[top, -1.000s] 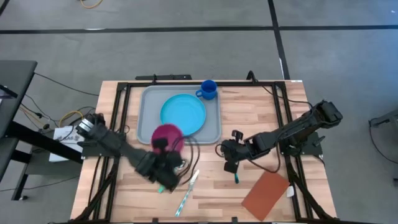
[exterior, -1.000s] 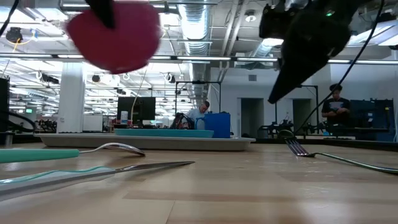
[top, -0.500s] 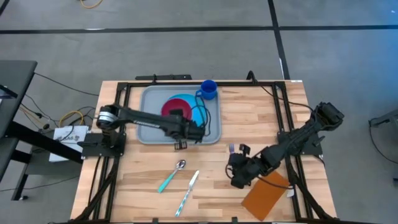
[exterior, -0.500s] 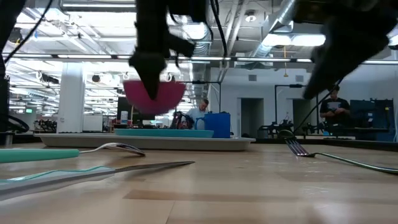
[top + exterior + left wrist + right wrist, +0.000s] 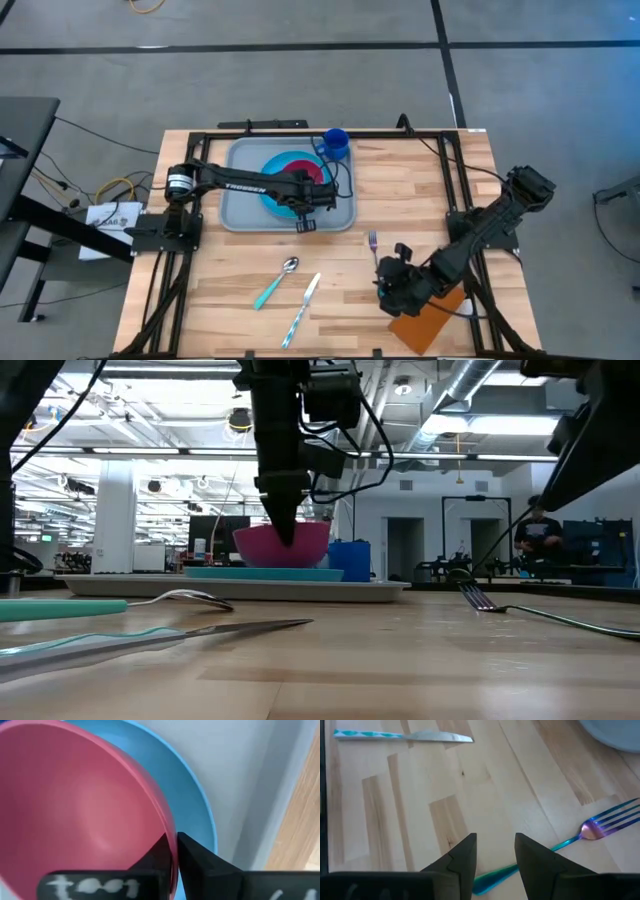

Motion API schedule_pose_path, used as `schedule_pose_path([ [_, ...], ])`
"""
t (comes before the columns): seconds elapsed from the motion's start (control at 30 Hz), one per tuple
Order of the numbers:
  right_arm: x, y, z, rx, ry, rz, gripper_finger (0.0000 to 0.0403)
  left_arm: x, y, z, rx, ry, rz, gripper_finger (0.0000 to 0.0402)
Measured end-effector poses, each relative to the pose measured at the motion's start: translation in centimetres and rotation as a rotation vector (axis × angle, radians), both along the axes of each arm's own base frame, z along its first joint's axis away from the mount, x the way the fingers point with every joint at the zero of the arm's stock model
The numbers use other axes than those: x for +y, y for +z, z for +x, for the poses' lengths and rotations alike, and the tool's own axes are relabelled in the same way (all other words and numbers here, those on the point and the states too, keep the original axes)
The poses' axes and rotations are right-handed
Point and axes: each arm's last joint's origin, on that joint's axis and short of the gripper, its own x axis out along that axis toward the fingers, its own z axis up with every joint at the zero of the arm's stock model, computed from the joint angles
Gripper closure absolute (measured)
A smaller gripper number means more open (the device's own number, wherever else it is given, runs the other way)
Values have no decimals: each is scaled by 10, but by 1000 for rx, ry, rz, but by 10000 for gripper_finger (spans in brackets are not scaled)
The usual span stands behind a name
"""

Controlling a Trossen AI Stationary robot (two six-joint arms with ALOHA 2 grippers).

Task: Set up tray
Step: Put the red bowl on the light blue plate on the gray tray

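The tray lies on the counter toward 11 o'clock from the counter's middle, its long side running 9 to 3. On it sits a round blue plate, and a pink bowl rests on that plate. The left tool reaches in from 9 o'clock and is clamped on the bowl's rim, 1 finger inside and 1 outside. A dark blue cup stands at the tray's 1 o'clock corner.

The right tool hovers near 5 o'clock on the counter, its 2 fingers apart with nothing between them. A fork lies just beside it toward 11 o'clock, and a rust-brown napkin lies partly under the arm toward 5 o'clock.

A spoon and a knife, both with teal handles, lie at 6 to 7 o'clock, well apart from the tray.
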Motion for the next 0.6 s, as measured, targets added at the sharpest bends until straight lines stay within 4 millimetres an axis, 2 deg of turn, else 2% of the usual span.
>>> schedule_pose_path([
  [0.37,8,0,-7,-13,2,12,278,5,0,-1,8,-12,8,333],
  [0.6,7,0,-6,-12,3,7,278,1,4,-3,47,-18,5,309],
])
